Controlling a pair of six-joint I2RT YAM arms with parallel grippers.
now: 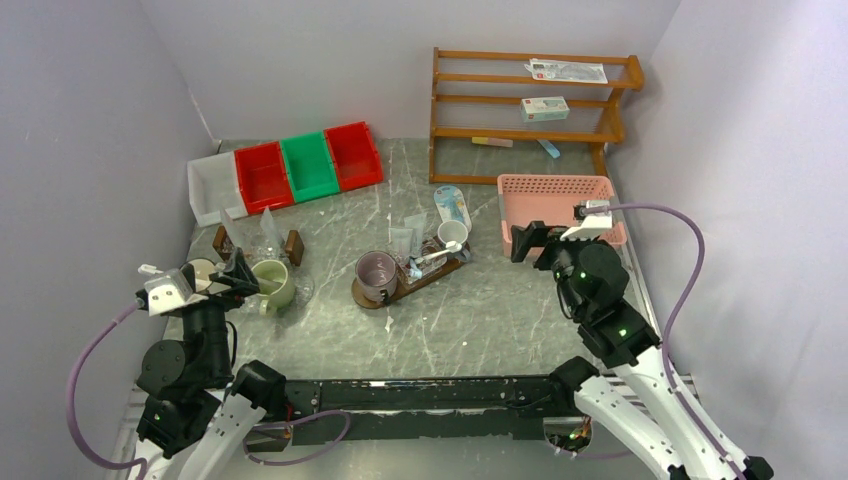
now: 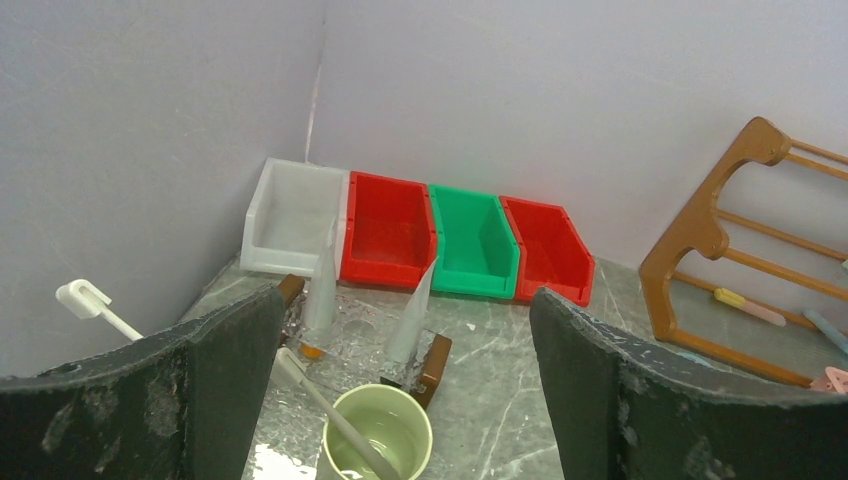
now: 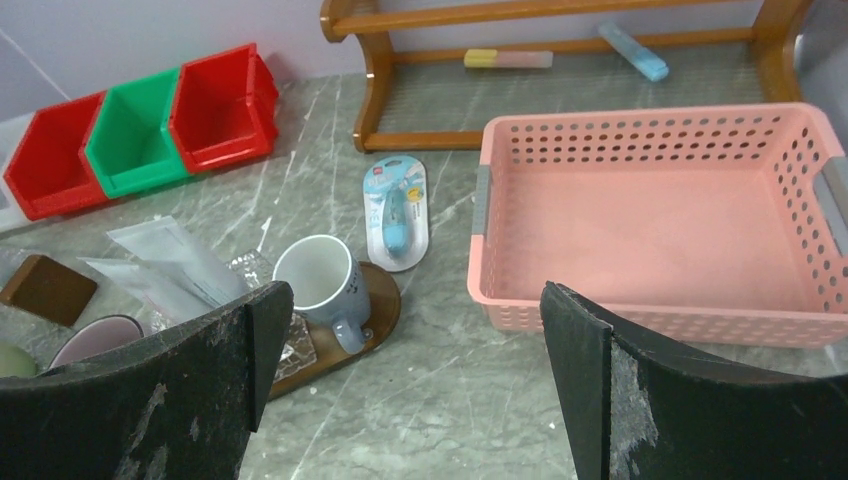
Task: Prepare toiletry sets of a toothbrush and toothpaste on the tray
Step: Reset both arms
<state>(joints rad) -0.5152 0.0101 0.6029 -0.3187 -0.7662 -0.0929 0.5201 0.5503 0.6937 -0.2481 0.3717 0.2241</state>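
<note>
Left gripper (image 2: 408, 300) gapes empty; a green mug (image 2: 378, 432) sits just beneath. Right gripper (image 3: 415, 295) gapes too; the tray (image 3: 383, 296) lies ahead-left.

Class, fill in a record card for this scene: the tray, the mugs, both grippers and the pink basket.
Tray: dark brown wood, holds two mugs
On tray: pink mug, white mug
Off tray: green mug with a toothbrush inside, left of the tray
Left gripper: open, holding nothing
Right gripper: open, holding nothing
Pink basket: empty, right of the tray
</note>
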